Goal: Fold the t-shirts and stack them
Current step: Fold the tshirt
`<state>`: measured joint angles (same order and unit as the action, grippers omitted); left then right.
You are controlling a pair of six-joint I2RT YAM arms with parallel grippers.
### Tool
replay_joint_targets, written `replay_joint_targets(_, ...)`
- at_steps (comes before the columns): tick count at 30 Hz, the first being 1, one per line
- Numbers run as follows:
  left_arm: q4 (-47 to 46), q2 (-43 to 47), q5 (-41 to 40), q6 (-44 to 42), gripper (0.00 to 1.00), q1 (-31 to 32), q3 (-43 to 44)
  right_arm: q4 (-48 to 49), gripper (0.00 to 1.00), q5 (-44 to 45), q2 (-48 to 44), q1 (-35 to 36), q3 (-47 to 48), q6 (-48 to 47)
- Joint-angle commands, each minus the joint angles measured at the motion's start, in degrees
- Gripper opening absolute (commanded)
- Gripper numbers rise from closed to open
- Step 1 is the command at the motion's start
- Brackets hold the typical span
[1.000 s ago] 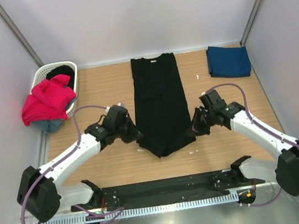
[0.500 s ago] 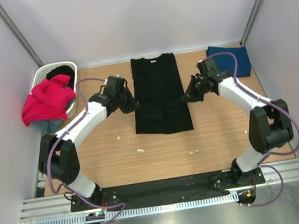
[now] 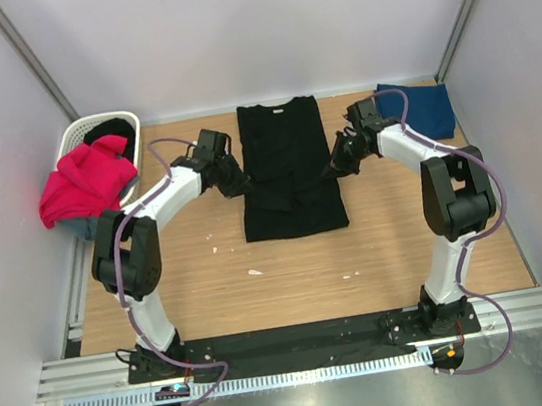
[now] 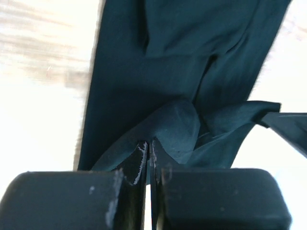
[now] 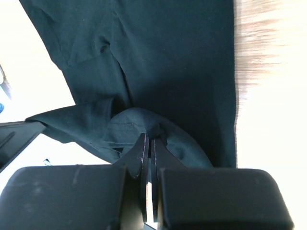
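Now | 1 black t-shirt [image 3: 285, 156], gripped by left pincer [image 4: 149, 146] and right pincer [image 5: 149, 142] | 1 navy t-shirt [image 3: 422, 111] | 1 magenta t-shirt [image 3: 84, 179]

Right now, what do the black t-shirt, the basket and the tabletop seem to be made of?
The black t-shirt looks like soft matte cloth, perhaps cotton: it creases and drapes. The basket looks like white moulded plastic, by its lattice wall. The tabletop shows light wood grain; solid wood or laminate, I cannot tell.
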<state>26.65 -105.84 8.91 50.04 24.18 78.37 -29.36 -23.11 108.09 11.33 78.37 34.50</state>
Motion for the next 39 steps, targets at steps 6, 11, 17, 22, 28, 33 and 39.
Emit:
replay_joint_targets(6,-2.2,-2.6,1.8,-1.5,0.0,-1.5,5.7,1.9,0.01,2.1,-0.5,-1.5,4.2,-0.7)
replay_joint_targets(11,-2.1,-5.1,1.6,-1.8,0.0,-1.7,7.6,-0.2,0.01,3.3,2.3,-3.2,7.6,-2.2)
replay_joint_targets(17,-2.1,-8.1,1.3,-2.0,0.0,-1.9,8.8,-1.0,0.01,1.7,6.7,-3.3,10.9,-2.9)
replay_joint_targets(22,-2.2,-9.4,0.9,-2.4,0.0,-2.1,10.2,-1.1,0.01,0.7,9.2,-3.3,13.4,-3.4)
replay_joint_targets(28,-1.2,-10.1,2.3,-4.2,0.5,-2.7,13.7,-7.4,0.64,2.0,11.0,-3.3,22.2,-6.5)
replay_joint_targets(33,3.1,-4.6,1.1,-7.7,0.81,-3.2,18.7,-9.9,1.0,1.1,6.1,-3.2,27.5,-9.3)
replay_joint_targets(39,-1.1,11.2,-1.7,-3.6,1.0,1.5,4.7,-1.8,1.0,4.0,-6.2,1.8,11.0,-3.3)
